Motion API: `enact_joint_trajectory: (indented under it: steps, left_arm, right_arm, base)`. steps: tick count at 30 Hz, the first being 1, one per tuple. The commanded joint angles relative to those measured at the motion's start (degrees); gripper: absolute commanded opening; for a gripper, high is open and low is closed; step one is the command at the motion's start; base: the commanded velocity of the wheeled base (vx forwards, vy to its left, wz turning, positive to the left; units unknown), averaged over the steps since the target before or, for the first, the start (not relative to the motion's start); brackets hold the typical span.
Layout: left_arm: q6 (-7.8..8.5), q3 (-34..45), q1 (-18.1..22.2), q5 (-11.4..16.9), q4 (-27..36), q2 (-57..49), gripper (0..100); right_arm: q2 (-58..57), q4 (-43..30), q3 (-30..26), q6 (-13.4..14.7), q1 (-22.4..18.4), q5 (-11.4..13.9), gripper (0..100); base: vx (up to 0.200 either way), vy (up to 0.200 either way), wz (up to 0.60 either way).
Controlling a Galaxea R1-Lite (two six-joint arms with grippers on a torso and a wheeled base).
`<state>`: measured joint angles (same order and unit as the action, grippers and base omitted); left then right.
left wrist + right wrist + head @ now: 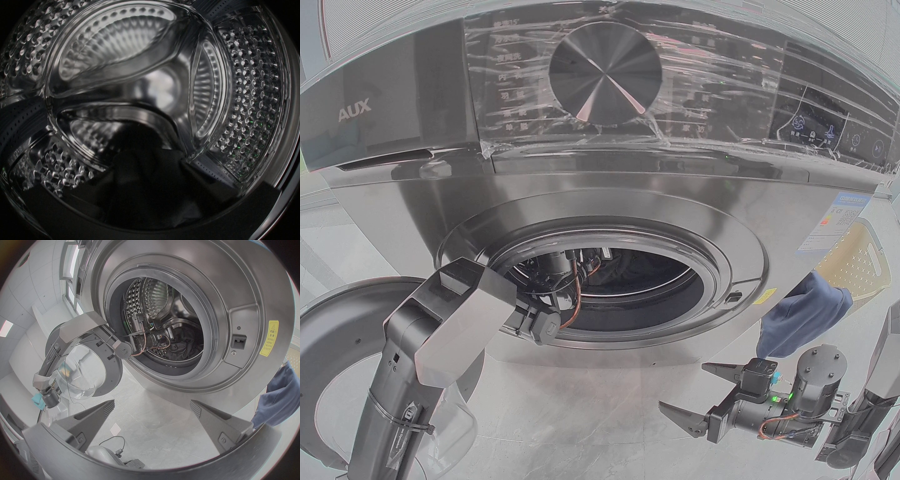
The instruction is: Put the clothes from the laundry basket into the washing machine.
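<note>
One arm [450, 312] sits inside the washing machine [675, 206], right claw [682, 386] spread outside.

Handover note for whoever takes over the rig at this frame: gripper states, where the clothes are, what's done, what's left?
Left gripper: inside the drum of the washing machine, near the dark clothes lying at the drum's bottom. Its grip state is unclear.
Right gripper: open and empty, low in front of the machine, toward its right side.
Door: open.
Done: the dark clothes are in the drum.
Left: a blue garment hangs over the laundry basket beside the machine and has yet to go in.
</note>
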<state>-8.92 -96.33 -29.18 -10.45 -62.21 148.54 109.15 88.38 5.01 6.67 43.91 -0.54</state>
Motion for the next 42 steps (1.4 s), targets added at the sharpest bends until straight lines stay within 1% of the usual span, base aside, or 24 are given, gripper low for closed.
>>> enact_joint_trajectory:
  steps: [1,3,4,10,11,13,16,19,21,22,24,28,30,31,34,37,39,42]
  left_arm:
    - [-0.83,5.6,-1.3,0.0,0.6,-3.6,100]
    - [-0.83,5.6,-1.3,0.0,0.6,-3.6,100]
    - [-0.83,10.1,-1.6,0.0,1.9,-6.2,100]
    - [-0.57,20.0,-3.5,0.1,3.3,-13.7,100]
    - [-0.66,20.2,-3.5,0.1,3.4,-14.0,100]
    - [-0.57,24.2,-4.9,0.4,3.9,-17.6,100]
    - [-0.66,27.2,-6.4,0.5,3.2,-20.3,100]
    - [-0.48,28.9,-7.4,0.4,2.9,-21.6,100]
    - [-0.31,31.6,-8.3,0.8,2.7,-22.2,100]
    - [0.05,35.1,-8.9,1.0,2.1,-22.4,100]
    - [0.57,38.6,-9.7,1.4,0.2,-22.2,100]
    - [1.89,46.3,-11.9,3.1,-7.8,-20.5,100]
    - [2.86,49.2,-12.9,3.4,-12.0,-19.1,100]
    - [3.30,51.1,-13.5,3.4,-15.2,-18.3,100]
    - [3.39,53.6,-13.6,3.4,-17.9,-18.6,100]
    - [3.21,57.4,-13.7,4.1,-21.5,-20.6,100]
    - [3.12,58.1,-13.8,4.2,-21.8,-20.9,100]
    - [3.12,63.0,-14.1,4.1,-23.9,-24.5,100]
  right_arm:
    - [0.1,0.0,0.0,0.0,-0.1,0.0,100]
    - [0.1,0.0,0.0,0.0,-0.1,0.0,100]
    - [0.1,0.0,0.0,0.0,-0.1,0.0,100]
    - [-0.1,0.0,0.0,-0.1,-0.2,0.1,100]
    - [-0.1,0.0,0.0,0.0,-0.2,0.1,100]
    - [-0.3,0.0,-0.1,-0.1,-0.2,0.0,100]
    - [-0.2,0.0,-0.1,-0.1,-0.3,0.0,100]
    - [-0.3,0.0,-0.1,0.0,-0.3,0.0,100]
    - [-0.3,0.0,-0.2,0.0,-0.3,0.0,100]
    - [-0.4,0.0,-0.4,-0.1,-0.3,0.0,100]
    - [-0.3,-0.1,-0.8,0.0,-0.2,0.0,100]
    - [-0.4,-0.1,-1.2,0.1,0.1,0.1,100]
    - [-0.4,-0.1,-1.2,0.1,0.5,0.1,100]
    - [-0.5,-0.1,-1.3,0.1,0.7,0.0,100]
    - [-1.1,-0.1,-1.8,0.1,0.7,0.0,100]
    - [-2.7,-0.1,-2.1,0.1,0.7,0.0,100]
    - [-3.2,-0.1,-2.2,0.1,0.7,-0.1,100]
    - [-5.8,-0.1,-3.0,0.0,1.2,-0.4,100]
  base:
    - [0.000,0.000,0.00]
    - [0.000,0.000,0.00]
    - [0.000,0.000,0.00]
    - [0.000,0.000,0.00]
    - [0.000,0.000,0.00]
    - [0.000,0.000,0.00]
    - [0.000,0.000,0.00]
    - [0.000,0.000,0.00]
    - [0.000,0.000,0.00]
    - [0.000,0.000,0.00]
    - [0.000,0.000,0.00]
    - [0.000,0.000,0.00]
    - [0.000,0.000,0.00]
    - [0.000,0.000,0.00]
    - [0.000,0.000,0.00]
    - [0.000,0.000,0.00]
    - [0.000,0.000,0.00]
    - [0.000,0.000,0.00]
